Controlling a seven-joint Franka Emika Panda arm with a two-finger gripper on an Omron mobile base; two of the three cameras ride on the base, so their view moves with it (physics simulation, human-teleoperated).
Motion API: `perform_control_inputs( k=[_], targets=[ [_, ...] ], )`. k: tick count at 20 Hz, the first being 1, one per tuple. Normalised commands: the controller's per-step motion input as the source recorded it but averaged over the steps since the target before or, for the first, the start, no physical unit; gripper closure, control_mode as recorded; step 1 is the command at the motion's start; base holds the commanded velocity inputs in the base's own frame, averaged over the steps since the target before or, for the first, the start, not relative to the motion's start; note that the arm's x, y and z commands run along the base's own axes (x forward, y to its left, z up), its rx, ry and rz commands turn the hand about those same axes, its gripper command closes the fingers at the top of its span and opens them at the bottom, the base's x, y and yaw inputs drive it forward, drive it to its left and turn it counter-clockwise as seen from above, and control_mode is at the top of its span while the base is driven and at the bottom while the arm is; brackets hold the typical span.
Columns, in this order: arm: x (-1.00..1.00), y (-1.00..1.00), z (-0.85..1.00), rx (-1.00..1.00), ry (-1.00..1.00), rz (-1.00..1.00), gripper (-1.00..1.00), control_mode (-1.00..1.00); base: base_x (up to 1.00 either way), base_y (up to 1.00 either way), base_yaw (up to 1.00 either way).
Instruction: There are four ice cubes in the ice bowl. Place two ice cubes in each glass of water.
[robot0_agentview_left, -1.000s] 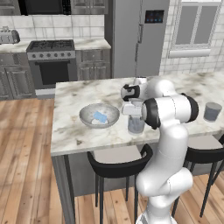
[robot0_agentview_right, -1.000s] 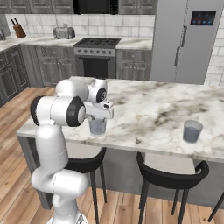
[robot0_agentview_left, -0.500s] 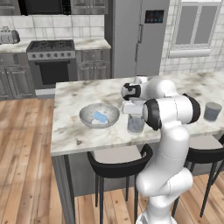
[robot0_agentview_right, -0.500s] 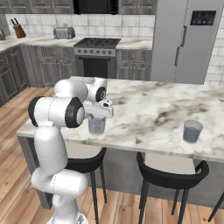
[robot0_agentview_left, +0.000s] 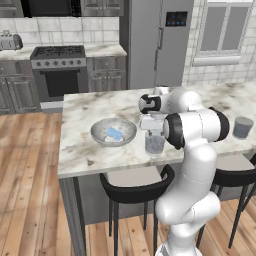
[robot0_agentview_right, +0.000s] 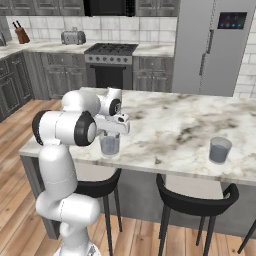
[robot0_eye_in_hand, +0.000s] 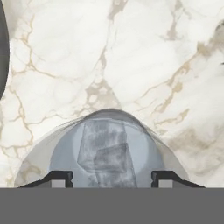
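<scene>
**Gripper over near glass, cubes inside it**

Left base view: white arm bends over the marble island counter (robot0_agentview_left: 95, 150). The gripper (robot0_agentview_left: 152, 127) hangs directly above the near glass of water (robot0_agentview_left: 154, 143), which stands close to the counter's front edge. Jaw gap hidden by the hand here. The ice bowl (robot0_agentview_left: 113, 132) sits left of that glass, apart from it, with pale-blue ice cubes (robot0_agentview_left: 114, 134) inside; count not clear, looks like one blob or two together. The second glass of water (robot0_agentview_left: 242, 127) stands far off at the right end of the counter. Black stools under the counter edge, stove and fridge behind.

Right base view: gripper (robot0_agentview_right: 111, 131) just over the near glass (robot0_agentview_right: 109, 144), hand blocks the fingers. Second glass (robot0_agentview_right: 219, 150) well to the right near the front edge. Toaster and knife block on the back counter.

Hand view: looking straight down into the near glass (robot0_eye_in_hand: 109, 148). Two greyish translucent cubes (robot0_eye_in_hand: 107, 155) lie in the water, overlapping. The dark finger tips (robot0_eye_in_hand: 59, 177) stand apart on either side of the glass mouth, nothing between them; jaws partly open, holding nothing. Marble surface (robot0_eye_in_hand: 131, 52) all around.
</scene>
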Motion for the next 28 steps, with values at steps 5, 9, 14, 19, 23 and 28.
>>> perform_control_inputs(
  k=[5, 9, 14, 19, 23, 28],
  targets=[
    [0.00, 0.00, 0.00, 0.00, 0.00, 0.00, 1.00, -1.00, 0.00, 0.00, 0.00],
    [0.00, 0.00, 0.19, 0.00, 0.00, 0.00, 1.00, -1.00, 0.00, 0.00, 0.00],
    [-0.17, 0.02, 0.51, 0.00, 0.00, 0.00, 1.00, -1.00, 0.00, 0.00, 0.00],
    [-0.06, 0.49, 0.28, 0.00, 0.00, 0.00, -1.00, -1.00, 0.00, 0.00, 0.00],
    [0.00, 0.72, 0.26, 0.00, 0.00, 0.02, -1.00, -1.00, 0.00, 0.00, 0.00],
    [0.00, 0.59, 0.15, 0.00, 0.00, 0.09, -1.00, -1.00, 0.00, 0.00, 0.00]
  ],
)
